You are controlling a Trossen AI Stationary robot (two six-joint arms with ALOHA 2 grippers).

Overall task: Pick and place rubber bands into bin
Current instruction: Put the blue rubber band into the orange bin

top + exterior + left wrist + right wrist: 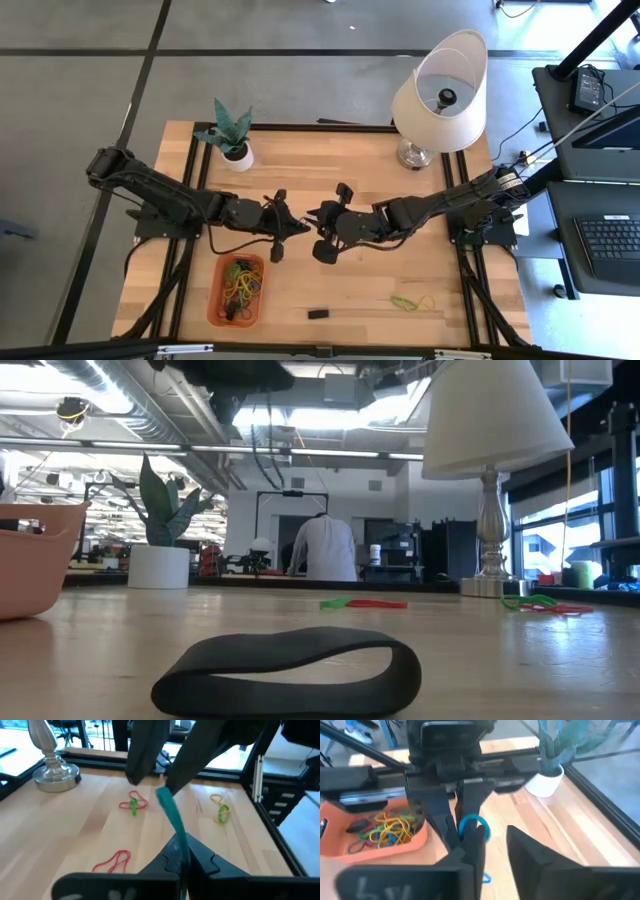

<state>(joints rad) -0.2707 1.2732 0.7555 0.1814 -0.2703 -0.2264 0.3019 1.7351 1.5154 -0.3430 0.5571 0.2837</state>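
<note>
Both grippers meet nose to nose above the middle of the table, and between them hangs a teal rubber band (pixel 170 815): the left gripper (pixel 181 862) is clamped shut on one end of it, while the right gripper (pixel 490 842) has its fingers parted, the band's loop (pixel 472 826) curling just against its near finger. Down below, the orange bin (pixel 238 291) sits by the table's front-left, beside the left arm, with a tangle of yellow, green and dark bands piled inside. Loose on the wood, the left wrist view counts three clusters: a red-and-green knot (pixel 133 803), a yellow-and-green pair (pixel 220 810) and a red loop (pixel 113 860). One dark band (pixel 290 675) lies right up close in the low view. It rests near the front edge. No writing is readable.
</note>
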